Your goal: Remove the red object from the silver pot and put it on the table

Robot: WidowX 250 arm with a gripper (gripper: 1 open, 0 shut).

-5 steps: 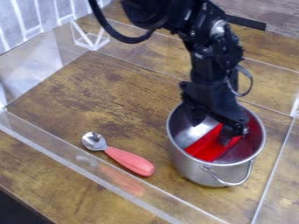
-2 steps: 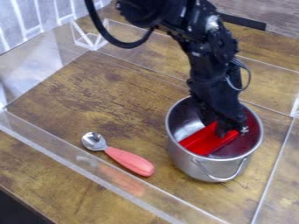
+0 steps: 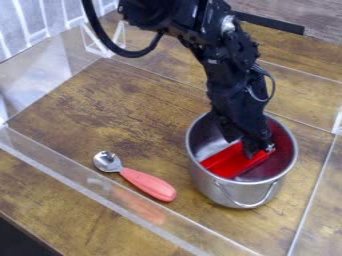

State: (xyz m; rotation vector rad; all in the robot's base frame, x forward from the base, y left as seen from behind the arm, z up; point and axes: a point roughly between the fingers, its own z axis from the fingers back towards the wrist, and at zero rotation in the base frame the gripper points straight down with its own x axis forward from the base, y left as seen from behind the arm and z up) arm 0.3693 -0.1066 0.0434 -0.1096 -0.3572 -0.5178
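One silver pot (image 3: 242, 170), one red object (image 3: 227, 160) inside, one spoon (image 3: 134, 175), tool (image 3: 258, 148) grip unclear

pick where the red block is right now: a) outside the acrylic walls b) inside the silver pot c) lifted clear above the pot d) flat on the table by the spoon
b: the red block lies slanted inside the silver pot, with the gripper reaching down into the pot at it.
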